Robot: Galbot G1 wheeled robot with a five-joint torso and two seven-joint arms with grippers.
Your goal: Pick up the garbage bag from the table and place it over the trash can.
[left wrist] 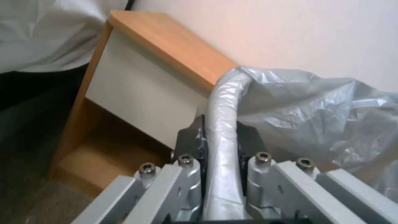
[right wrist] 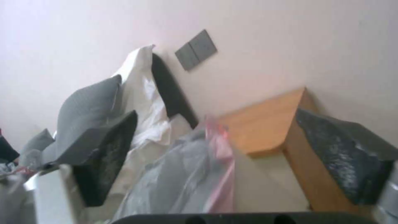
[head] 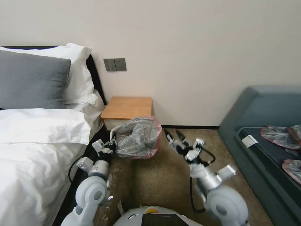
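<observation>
We find the left pincer [head: 112, 140] extended low toward the table's [head: 128, 107] front, clamped on a rolled fold of the garbage bag [head: 138, 138]. The bag hangs below the table's front edge, pink rim toward the right pincer. The right pincer [head: 174, 136] hovers just beside it, fingers spread. The left wrist view shows the fold [left wrist: 222, 124] pinched between the pads.
</observation>
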